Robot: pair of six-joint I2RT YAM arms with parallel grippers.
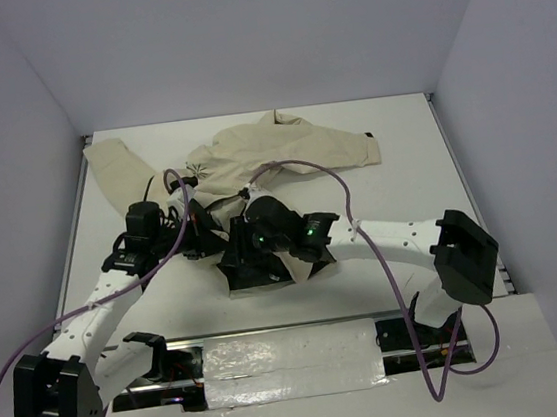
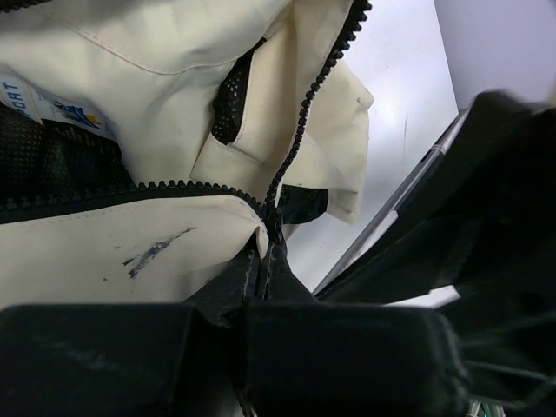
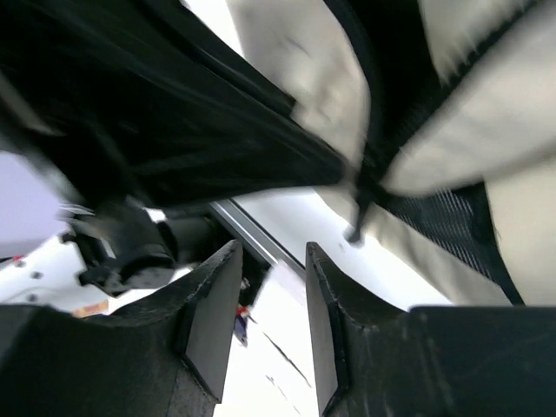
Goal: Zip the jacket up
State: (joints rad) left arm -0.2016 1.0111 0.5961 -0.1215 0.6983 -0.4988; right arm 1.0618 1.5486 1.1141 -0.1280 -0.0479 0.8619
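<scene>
Jacket (image 1: 282, 153) is spread on desk (image 1: 412, 188), hem (image 2: 130, 252) at near side | left hand (image 2: 259, 291) is clamped on hem at zipper foot | right hand (image 3: 274, 295) is held narrowly apart, empty, just short of slider pull (image 3: 356, 221) | risk: pull may be missed; teeth (image 2: 306, 109) jammed if hem is dragged slack

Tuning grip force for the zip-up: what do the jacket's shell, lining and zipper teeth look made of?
Jacket shell: cream woven cloth, matte, likely cotton or a blend; it shows stitched seams and soft folds.
Lining: black mesh, probably synthetic; a fine grid of holes shows.
Zipper teeth: black and moulded-looking, probably plastic; no metallic glint.
</scene>
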